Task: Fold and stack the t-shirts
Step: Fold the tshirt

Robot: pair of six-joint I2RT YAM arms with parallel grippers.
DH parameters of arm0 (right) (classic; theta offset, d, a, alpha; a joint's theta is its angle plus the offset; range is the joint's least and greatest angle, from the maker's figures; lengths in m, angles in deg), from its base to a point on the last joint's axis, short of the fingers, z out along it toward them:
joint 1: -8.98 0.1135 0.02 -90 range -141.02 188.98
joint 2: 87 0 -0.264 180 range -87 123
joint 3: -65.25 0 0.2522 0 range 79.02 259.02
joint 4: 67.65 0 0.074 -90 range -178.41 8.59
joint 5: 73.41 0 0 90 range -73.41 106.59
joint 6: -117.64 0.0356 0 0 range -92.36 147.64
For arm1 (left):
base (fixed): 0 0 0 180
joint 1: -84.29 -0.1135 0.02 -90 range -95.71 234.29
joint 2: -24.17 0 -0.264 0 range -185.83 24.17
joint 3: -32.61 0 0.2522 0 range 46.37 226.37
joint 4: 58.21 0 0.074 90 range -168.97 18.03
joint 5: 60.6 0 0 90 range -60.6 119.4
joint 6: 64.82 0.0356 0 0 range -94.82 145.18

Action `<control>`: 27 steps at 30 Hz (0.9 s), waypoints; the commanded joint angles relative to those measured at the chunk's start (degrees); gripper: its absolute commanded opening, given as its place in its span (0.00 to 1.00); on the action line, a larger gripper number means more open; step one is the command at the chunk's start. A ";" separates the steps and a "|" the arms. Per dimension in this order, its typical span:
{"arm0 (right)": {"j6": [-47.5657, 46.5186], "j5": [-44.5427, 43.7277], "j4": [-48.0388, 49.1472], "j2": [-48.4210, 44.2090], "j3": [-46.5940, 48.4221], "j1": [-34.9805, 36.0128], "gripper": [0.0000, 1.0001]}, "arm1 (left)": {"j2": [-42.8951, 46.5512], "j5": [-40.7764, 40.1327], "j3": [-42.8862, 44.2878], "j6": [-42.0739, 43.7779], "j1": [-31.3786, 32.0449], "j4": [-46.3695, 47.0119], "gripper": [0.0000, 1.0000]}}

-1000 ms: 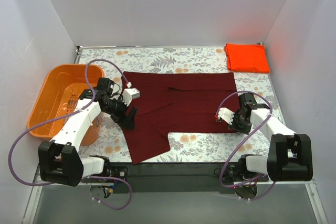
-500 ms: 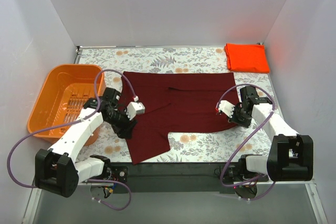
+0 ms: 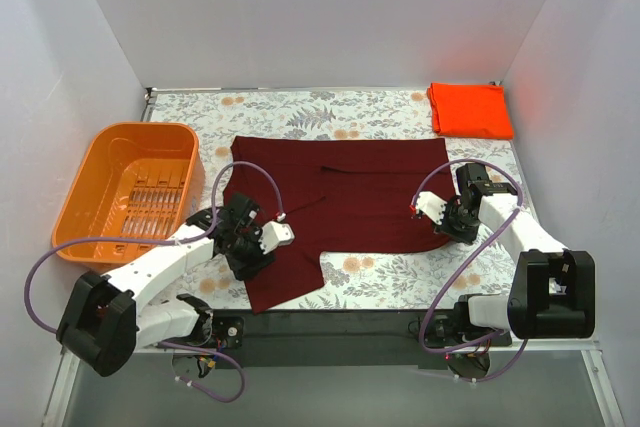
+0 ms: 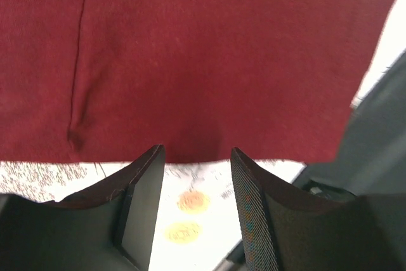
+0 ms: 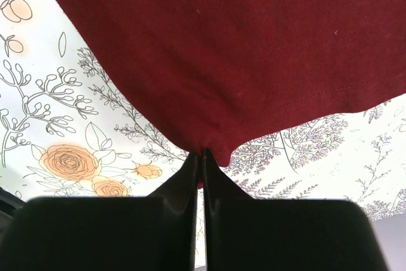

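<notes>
A dark maroon t-shirt [image 3: 350, 187] lies spread across the floral table, one flap reaching toward the near edge at the left [image 3: 280, 282]. The other t-shirt, bright orange-red [image 3: 470, 109], rests folded in the far right corner. My left gripper [image 3: 248, 259] hangs low over the flap's left side. In the left wrist view it [image 4: 196, 157] is open, with only table pattern between the fingers and the maroon edge [image 4: 209, 93] just past the tips. My right gripper [image 3: 446, 229] is at the shirt's near right corner. The right wrist view shows it [image 5: 202, 155] shut on a pinch of that maroon corner [image 5: 216, 61].
An orange plastic basket [image 3: 76, 202] stands at the table's left side, close to the left arm. White walls close in the back and both sides. A black strip [image 3: 350, 325] runs along the near edge between the arm bases.
The left arm has swung from beside the basket toward the near edge, along the shirt's left side, and its jaws have narrowed. The right gripper has closed on the shirt's corner.
</notes>
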 commanded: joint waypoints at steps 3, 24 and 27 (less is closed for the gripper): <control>0.89 0.26 -1.46 0.51 0.57 -0.04 0.01 | -1.65 -6.17 -4.29 -0.28 2.48 9.20 0.45; -3.68 -2.29 -5.31 -9.15 -5.23 -0.83 0.01 | -1.84 -2.14 8.70 -1.77 5.21 -11.09 0.00; -7.19 -2.12 -7.60 -13.19 -5.58 -2.41 0.01 | 1.07 -1.78 11.51 -1.94 5.21 -16.28 0.00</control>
